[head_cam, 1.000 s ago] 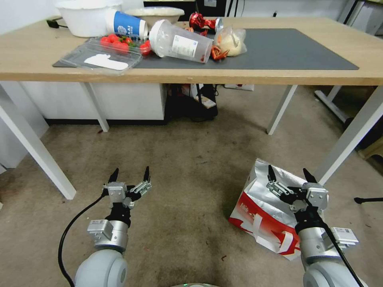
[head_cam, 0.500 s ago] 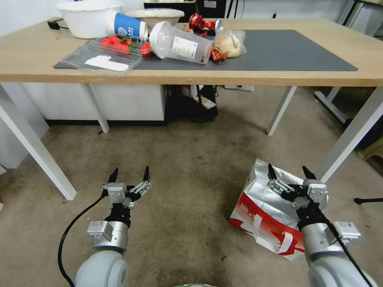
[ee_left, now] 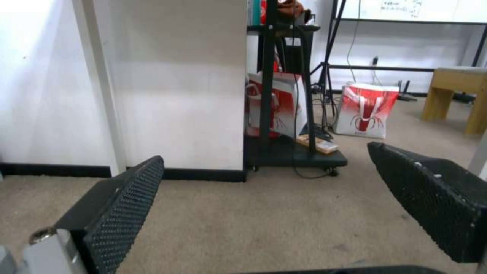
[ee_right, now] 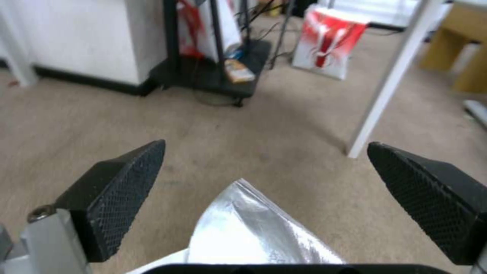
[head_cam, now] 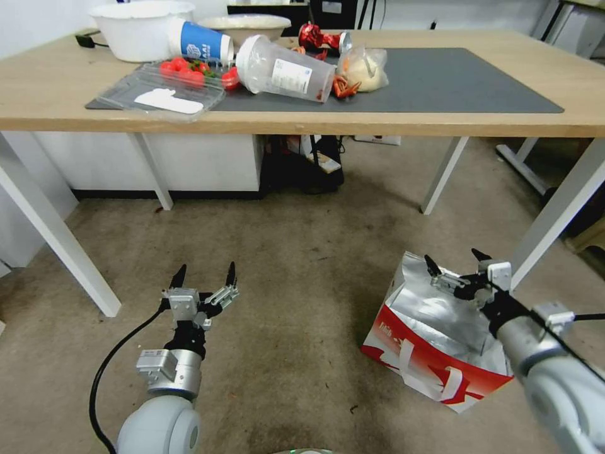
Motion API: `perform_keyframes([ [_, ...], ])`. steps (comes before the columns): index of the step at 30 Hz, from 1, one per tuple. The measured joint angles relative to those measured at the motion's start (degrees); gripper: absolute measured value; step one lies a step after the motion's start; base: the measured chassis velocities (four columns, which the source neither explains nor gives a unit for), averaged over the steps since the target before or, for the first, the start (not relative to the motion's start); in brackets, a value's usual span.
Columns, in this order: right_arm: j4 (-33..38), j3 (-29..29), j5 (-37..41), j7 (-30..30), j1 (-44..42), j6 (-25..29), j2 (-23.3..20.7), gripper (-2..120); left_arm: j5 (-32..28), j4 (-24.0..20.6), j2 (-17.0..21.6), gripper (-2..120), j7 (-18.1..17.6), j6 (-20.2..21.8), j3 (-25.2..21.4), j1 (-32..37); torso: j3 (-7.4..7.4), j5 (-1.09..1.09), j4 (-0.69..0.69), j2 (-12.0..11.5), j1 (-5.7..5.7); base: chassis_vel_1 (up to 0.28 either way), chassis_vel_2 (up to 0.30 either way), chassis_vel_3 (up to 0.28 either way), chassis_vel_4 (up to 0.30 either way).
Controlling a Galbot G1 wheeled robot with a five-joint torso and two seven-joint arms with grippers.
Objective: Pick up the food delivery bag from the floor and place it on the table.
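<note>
From the head view, the right gripper (head_cam: 455,263) hangs with its black pointed fingers spread wide and holding nothing, just over the far rim of the food delivery bag (head_cam: 435,340). The boxy bag stands below and nearer than the fingertips on the floor (head_cam: 302,277), a worn beige carpet with dark stains; its crinkled silver foil mouth gapes open above red-and-white sides with white strap handles. The left gripper (head_cam: 205,276) waits well apart, equally spread and empty. Beyond both, the light-wood table (head_cam: 441,120) carries a flat dark grey mat.

In the right wrist view, a sharp foil corner of the bag (ee_right: 253,228) rises between the cross-hatched pads (ee_right: 127,190), touching neither.

In the left wrist view, only carpet lies between the textured pads (ee_left: 127,205).
</note>
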Motion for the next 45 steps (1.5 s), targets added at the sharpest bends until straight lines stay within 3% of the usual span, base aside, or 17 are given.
perform_keyframes([
  [2,-3.14,-0.86,2.37,-2.99,1.96,-0.82,-5.08,100,-0.01,-0.13,-0.07,100,0.02,0.02,-0.02,-0.02,0.00,-0.01,0.00,0.01,0.00,0.000,0.000,0.000,0.000],
  [3,-3.14,-0.86,2.37,-2.99,1.96,-0.82,-5.08,100,-0.01,-0.13,-0.07,100,0.02,0.02,-0.02,-0.02,0.00,-0.01,0.00,0.01,0.00,0.000,0.000,0.000,0.000],
  [7,-9.75,-3.00,3.85,-12.09,5.68,-0.83,-12.26,100,-0.06,-0.30,-0.09,100,0.03,0.05,-0.15,-0.01,0.00,-0.01,0.01,0.02,0.00,0.000,0.000,0.000,0.000],
  [15,-20.14,-7.80,1.97,-19.56,11.15,1.32,-18.71,100,-0.10,-0.43,-0.46,100,0.04,0.06,-0.21,0.00,0.00,0.00,0.00,0.05,0.00,0.000,0.000,0.000,0.000],
  [25,-28.54,-18.27,2.37,-25.86,20.98,8.47,-19.96,100,-0.09,-0.57,-0.86,100,0.04,0.00,-0.46,0.10,0.00,-0.02,0.00,0.06,0.01,0.000,0.000,0.000,0.000],
  [35,-33.63,-27.25,-3.92,-26.85,27.87,10.43,-18.69,99,-0.09,-0.68,-1.06,100,0.03,-0.04,-0.55,0.14,0.00,-0.01,0.00,0.07,0.01,0.000,0.000,0.000,0.000],
  [45,-36.47,-31.27,-4.57,-27.63,31.19,11.61,-18.38,99,-0.08,-0.70,-1.12,100,0.03,-0.05,-0.58,0.15,0.00,-0.03,0.01,0.07,0.01,0.000,0.000,0.000,0.000],
])
